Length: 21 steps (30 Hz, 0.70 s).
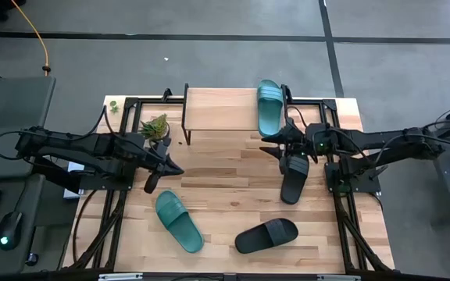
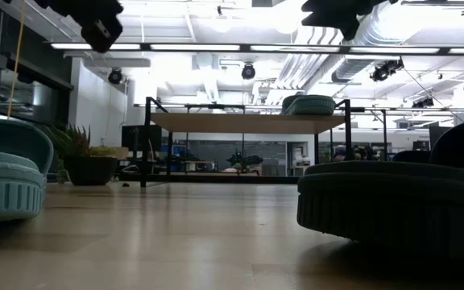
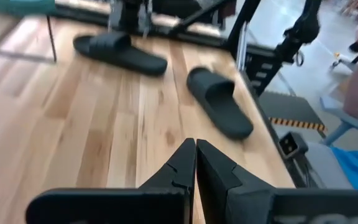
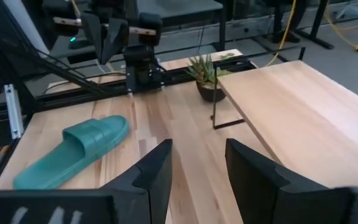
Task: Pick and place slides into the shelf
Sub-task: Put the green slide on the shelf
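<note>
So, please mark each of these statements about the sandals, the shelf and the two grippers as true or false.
1. One teal sandal lies on the shelf. True.
2. Both black sandals are on the shelf. False: the black sandals lie on the table.
3. The left gripper is shut and holds nothing. True.
4. The right gripper holds a teal sandal. False: its jaws are open and empty.
5. A second teal sandal lies on the table. True.

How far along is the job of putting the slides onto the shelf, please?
Done: one teal slide lies on the shelf. In hand: nothing; the right gripper, fingers open and empty, hovers by a black slide. Left: that one, another black slide and a teal slide.
</note>
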Motion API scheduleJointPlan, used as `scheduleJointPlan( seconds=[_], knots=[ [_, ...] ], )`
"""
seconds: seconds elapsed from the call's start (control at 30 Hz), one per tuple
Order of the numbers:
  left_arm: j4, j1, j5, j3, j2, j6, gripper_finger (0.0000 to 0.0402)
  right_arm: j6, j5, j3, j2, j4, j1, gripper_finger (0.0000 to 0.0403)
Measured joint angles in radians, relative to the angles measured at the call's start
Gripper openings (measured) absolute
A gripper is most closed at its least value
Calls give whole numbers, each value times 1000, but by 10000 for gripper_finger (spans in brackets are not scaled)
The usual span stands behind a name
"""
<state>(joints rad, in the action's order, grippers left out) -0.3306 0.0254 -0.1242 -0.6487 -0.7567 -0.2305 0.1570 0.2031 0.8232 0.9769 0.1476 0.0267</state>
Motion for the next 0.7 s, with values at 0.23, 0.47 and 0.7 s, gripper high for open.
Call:
scheduleJointPlan(
  seconds=[0.23,0.47,0.7],
  knots=[
    [-191,0,2,0,0,-14,3,-8,51,0,0,-1,22,140],
    [-239,0,54,0,0,-55,3,-43,52,0,0,-1,22,140],
    [-249,0,64,44,0,-126,3,-53,52,0,0,-1,22,140]
  ],
)
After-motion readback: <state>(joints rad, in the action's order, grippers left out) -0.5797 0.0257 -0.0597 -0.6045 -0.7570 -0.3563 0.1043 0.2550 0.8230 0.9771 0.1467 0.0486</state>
